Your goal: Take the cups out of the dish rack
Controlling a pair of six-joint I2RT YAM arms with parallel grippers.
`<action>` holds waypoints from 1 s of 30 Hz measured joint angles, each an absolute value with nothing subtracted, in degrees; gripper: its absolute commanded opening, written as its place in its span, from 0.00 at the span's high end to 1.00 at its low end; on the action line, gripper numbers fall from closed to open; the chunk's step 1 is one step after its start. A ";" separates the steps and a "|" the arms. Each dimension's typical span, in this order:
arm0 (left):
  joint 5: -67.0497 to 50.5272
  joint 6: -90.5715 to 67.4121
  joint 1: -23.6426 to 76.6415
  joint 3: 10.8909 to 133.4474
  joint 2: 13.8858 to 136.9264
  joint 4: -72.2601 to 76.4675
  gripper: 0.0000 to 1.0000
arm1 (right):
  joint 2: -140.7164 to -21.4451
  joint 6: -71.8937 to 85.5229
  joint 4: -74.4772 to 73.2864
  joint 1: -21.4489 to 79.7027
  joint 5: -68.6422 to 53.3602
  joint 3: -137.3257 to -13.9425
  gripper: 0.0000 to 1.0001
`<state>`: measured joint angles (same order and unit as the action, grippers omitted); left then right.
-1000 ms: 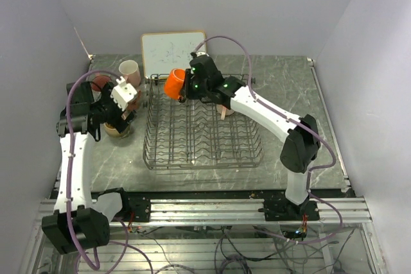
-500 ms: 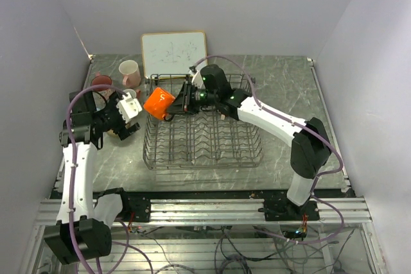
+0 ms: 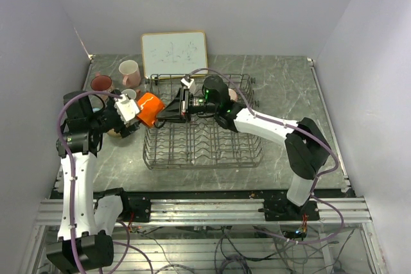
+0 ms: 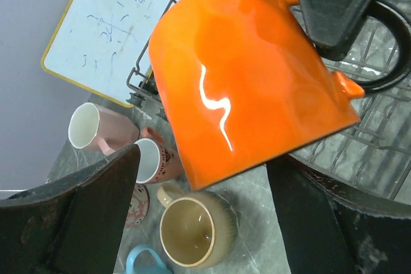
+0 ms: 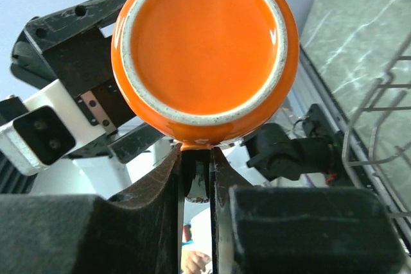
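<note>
The orange mug (image 3: 149,108) hangs in the air just past the left edge of the dish rack (image 3: 202,149), tipped on its side. My right gripper (image 3: 168,112) is shut on its black-lined handle; the right wrist view shows the mug's base (image 5: 205,43) above the pinched jaws (image 5: 196,152). My left gripper (image 3: 131,115) is open, its fingers either side of the mug's rim (image 4: 250,75) with gaps showing. Below it on the table stand the tan mug (image 4: 192,239), the light blue mug (image 4: 144,262) and a small patterned mug (image 4: 154,162).
A pink mug (image 3: 130,68) and a salmon mug (image 3: 101,83) stand at the table's far left. The wood-framed whiteboard (image 3: 174,52) leans behind the rack. A pale mug (image 3: 232,95) shows in the rack behind my right arm.
My right arm has carried the orange mug left and up from the rack's back to its left edge. My left gripper has swung right, and its open fingers now flank the mug.
</note>
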<state>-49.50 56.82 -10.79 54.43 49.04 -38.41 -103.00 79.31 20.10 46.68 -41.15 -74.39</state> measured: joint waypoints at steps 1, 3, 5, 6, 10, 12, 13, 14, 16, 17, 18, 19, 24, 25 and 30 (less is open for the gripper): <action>-49.80 56.53 -10.79 54.52 48.95 -38.28 0.12 | -103.00 80.68 21.80 46.87 -41.58 -73.95 1.00; -50.00 55.81 -10.79 54.54 48.69 -38.06 0.14 | -103.02 82.74 24.34 47.29 -42.33 -73.45 1.00; -50.24 54.96 -10.79 54.54 48.29 -37.52 0.17 | -103.02 84.73 26.70 47.77 -43.07 -73.32 1.00; -50.48 54.54 -10.79 54.59 48.01 -37.34 0.19 | -103.02 85.45 27.90 48.03 -43.33 -73.21 1.00; -51.44 53.17 -10.79 54.72 47.16 -36.67 0.27 | -103.07 88.38 32.12 48.99 -43.97 -72.03 1.00; -51.83 52.88 -10.79 54.74 46.85 -36.67 0.34 | -103.24 89.80 33.65 49.47 -44.14 -71.55 1.00; -51.96 52.80 -10.79 54.74 46.72 -36.67 0.40 | -103.50 90.65 34.54 49.65 -44.14 -71.55 1.00; -52.10 52.60 -10.79 54.74 46.57 -36.69 0.48 | -103.81 91.35 35.55 49.78 -44.05 -71.55 1.00; -51.94 52.60 -10.79 54.74 46.22 -36.49 0.65 | -104.31 92.84 36.95 49.95 -44.10 -71.55 1.00; -51.88 52.62 -10.90 54.78 46.06 -35.97 0.70 | -104.44 93.65 37.21 49.98 -44.23 -71.53 0.98; -51.90 52.27 -11.03 54.85 45.93 -35.55 0.76 | -104.71 94.39 37.67 50.04 -44.31 -71.44 0.93; -51.92 51.68 -11.07 54.98 45.78 -34.59 0.82 | -104.99 94.91 38.24 50.17 -44.60 -71.11 0.84; -51.24 49.39 -10.83 55.35 45.91 -34.48 0.93 | -106.52 95.18 39.07 51.70 -44.53 -69.60 0.52; -50.13 48.99 -10.79 55.35 46.22 -34.89 0.93 | -106.54 94.63 38.98 51.66 -44.47 -69.60 0.46; -40.97 47.07 -10.68 55.92 49.52 -37.95 0.93 | -104.66 88.38 34.11 48.75 -43.86 -69.19 0.32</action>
